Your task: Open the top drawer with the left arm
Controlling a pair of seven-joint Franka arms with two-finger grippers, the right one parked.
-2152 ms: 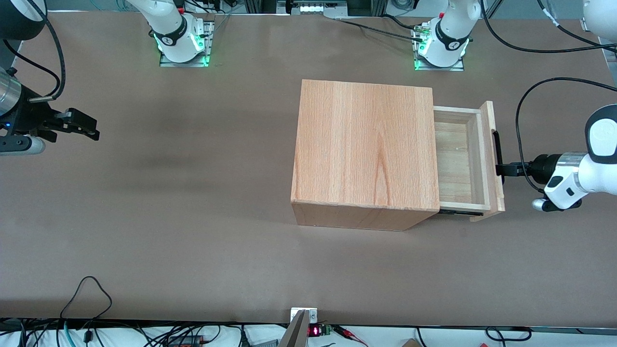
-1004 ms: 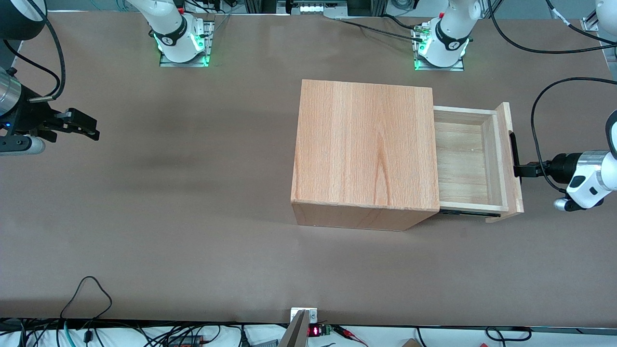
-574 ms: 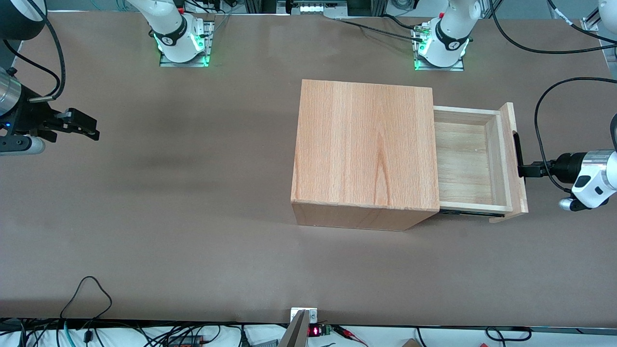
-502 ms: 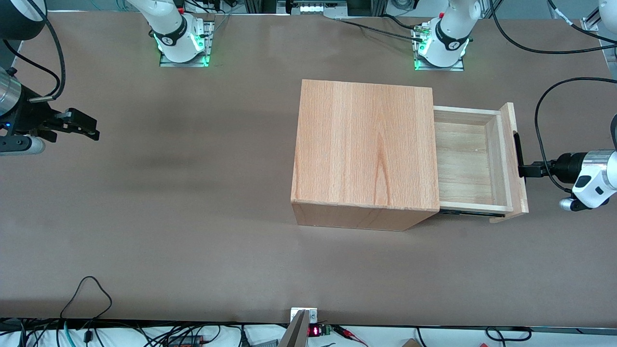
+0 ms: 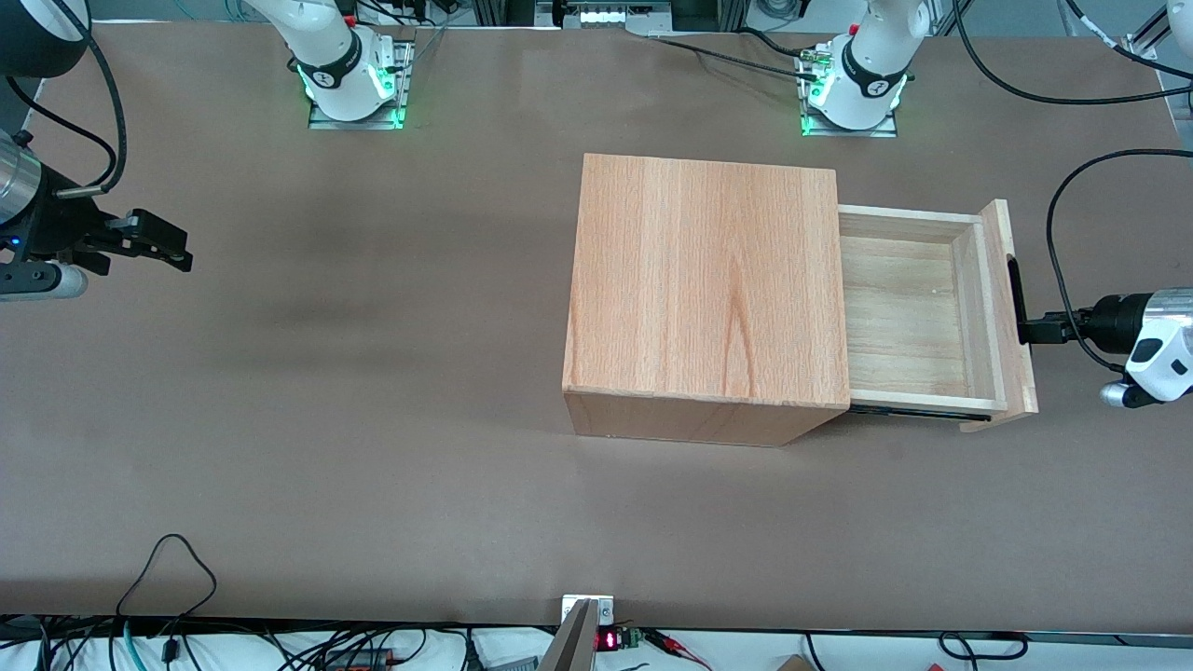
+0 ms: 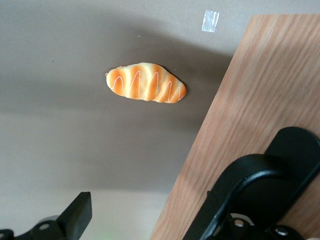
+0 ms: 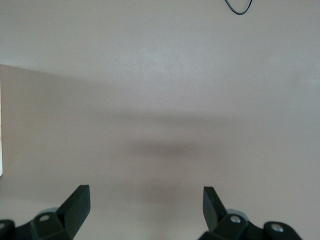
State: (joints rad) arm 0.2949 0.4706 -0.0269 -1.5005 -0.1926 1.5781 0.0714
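Bread-shaped toy lay on the worktop, near the gripper. Wooden cabinet sat toward the parked arm's end from the gripper. Top drawer stood pulled out, tray bare. Left arm reached level; the gripper was open, not closed on the black handle.

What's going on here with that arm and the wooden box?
The left arm is pulling open the top drawer of a wooden cabinet. Its gripper is at the black handle on the drawer front, fingers spread, apparently with one hooked at the bar. The drawer has slid farther out over the last couple of seconds and now stands well open, with nothing in the part that shows.
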